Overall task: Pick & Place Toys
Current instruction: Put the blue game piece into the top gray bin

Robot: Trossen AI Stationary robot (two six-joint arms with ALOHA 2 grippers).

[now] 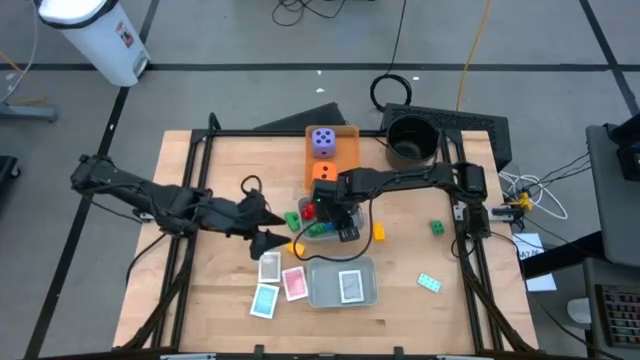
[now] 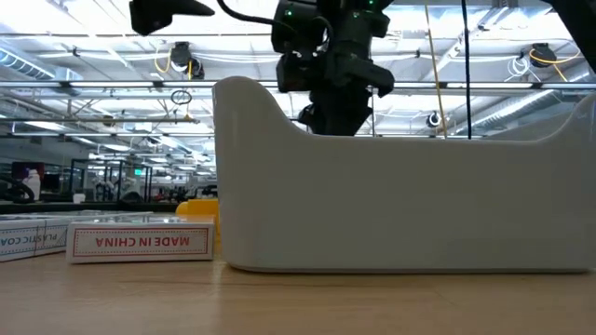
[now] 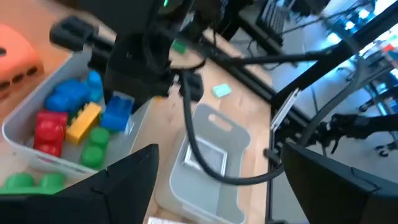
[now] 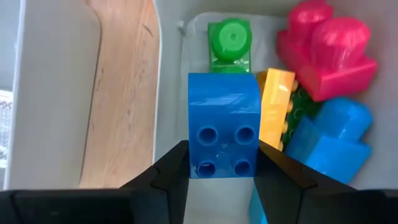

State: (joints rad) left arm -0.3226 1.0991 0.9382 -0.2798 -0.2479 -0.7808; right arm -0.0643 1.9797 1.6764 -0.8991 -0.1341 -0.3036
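Observation:
A grey tray [image 1: 322,228] at mid-table holds red, green, yellow and blue bricks [image 4: 323,56]. My right gripper [image 1: 325,214] reaches down into it from the right, shut on a blue brick [image 4: 224,127]. My left gripper [image 1: 268,238] hovers open just left of that tray, with nothing between its fingers. A purple die [image 1: 322,141] sits on the flat orange tray [image 1: 346,152], with the orange die [image 1: 323,172] at its near end. Cards [image 1: 294,284] lie flat near the front, and one card [image 1: 350,286] lies in a second grey tray [image 1: 340,270]. My right gripper pinches the blue brick by two opposite sides [image 4: 194,155] between its two fingers [image 4: 174,171]. The fingers slant down from above. The brick sits over the tray's inside beside a green brick [image 4: 230,40] and a yellow one [image 4: 275,106]. Whether it rests on the tray floor, I cannot tell.
Loose on the table are a green brick [image 1: 437,228] and a teal one [image 1: 429,283] at the right, a yellow brick [image 1: 378,232] and a green brick [image 1: 292,220] by the brick tray. A black pot [image 1: 408,138] stands at the far right.

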